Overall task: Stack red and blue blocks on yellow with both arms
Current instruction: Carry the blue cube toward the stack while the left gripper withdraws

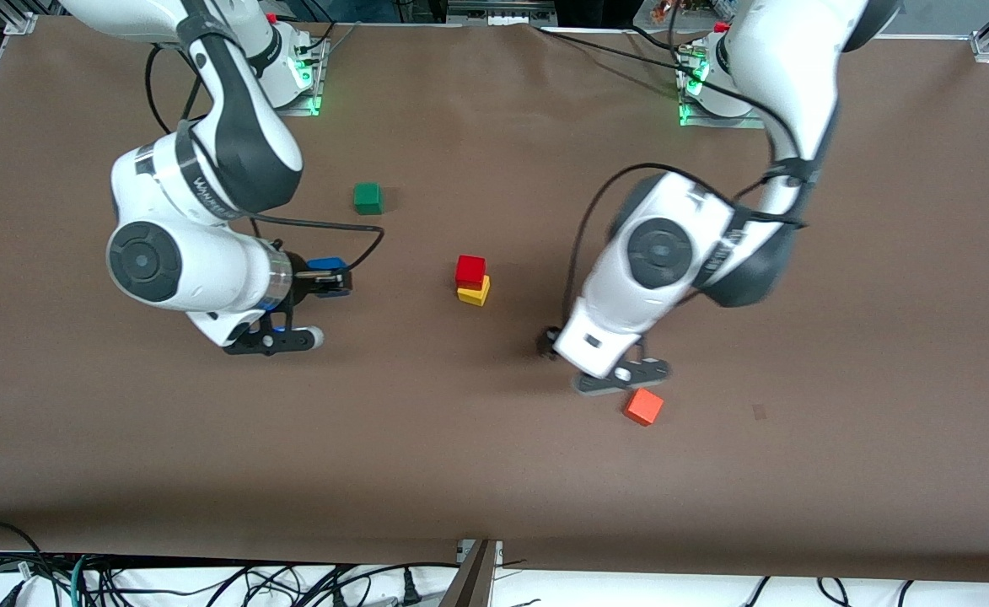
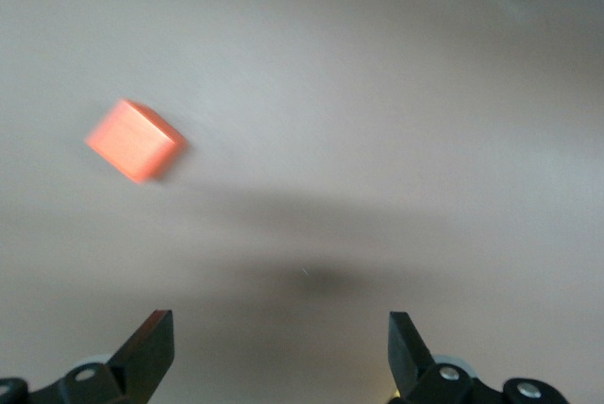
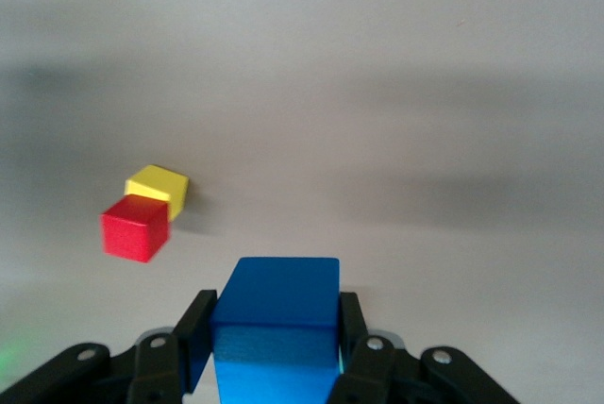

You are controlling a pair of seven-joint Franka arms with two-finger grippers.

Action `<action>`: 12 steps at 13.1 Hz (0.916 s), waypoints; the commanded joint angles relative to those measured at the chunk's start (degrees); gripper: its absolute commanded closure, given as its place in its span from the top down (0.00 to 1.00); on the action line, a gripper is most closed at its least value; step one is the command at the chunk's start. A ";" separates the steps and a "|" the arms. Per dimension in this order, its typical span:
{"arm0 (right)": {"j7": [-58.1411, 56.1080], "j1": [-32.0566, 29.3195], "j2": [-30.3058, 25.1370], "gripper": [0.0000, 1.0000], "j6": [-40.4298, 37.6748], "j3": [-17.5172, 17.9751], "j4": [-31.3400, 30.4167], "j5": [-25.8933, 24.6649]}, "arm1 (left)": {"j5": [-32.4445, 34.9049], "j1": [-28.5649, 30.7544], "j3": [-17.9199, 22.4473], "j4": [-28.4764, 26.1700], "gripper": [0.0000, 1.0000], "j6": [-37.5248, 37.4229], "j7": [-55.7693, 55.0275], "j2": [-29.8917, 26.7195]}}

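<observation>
In the middle of the table the red block (image 1: pixel 470 270) rests on the yellow block (image 1: pixel 475 292), set slightly askew on it. The right wrist view shows the same pair, red block (image 3: pixel 136 227) and yellow block (image 3: pixel 159 185). My right gripper (image 1: pixel 330 279) (image 3: pixel 274 321) is shut on the blue block (image 1: pixel 325 264) (image 3: pixel 276 302), over the table toward the right arm's end from the stack. My left gripper (image 1: pixel 549 344) (image 2: pixel 281 330) stands open and empty over bare table toward the left arm's end from the stack.
An orange-red cube (image 1: pixel 643 406) (image 2: pixel 135 140) lies beside the left hand, nearer to the front camera than the stack. A green cube (image 1: pixel 368 198) sits farther from that camera, toward the right arm's end. Brown table surface (image 1: pixel 494 455) stretches around them.
</observation>
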 commanded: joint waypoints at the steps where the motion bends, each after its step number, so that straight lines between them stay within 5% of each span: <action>1: 7.91 2.48 0.04 0.20 -0.26 -0.15 1.75 1.51 | 0.79 5.91 -0.48 -1.01 1.00 -2.20 1.22 -3.12; 7: 20.33 11.97 0.65 0.20 4.57 0.30 2.02 1.69 | 0.26 17.87 -0.75 -1.01 1.00 -3.70 1.48 -8.38; 12: 24.38 13.56 3.19 0.20 8.87 0.38 1.49 1.52 | 0.52 21.75 -0.40 -2.41 1.00 -11.93 18.33 -15.85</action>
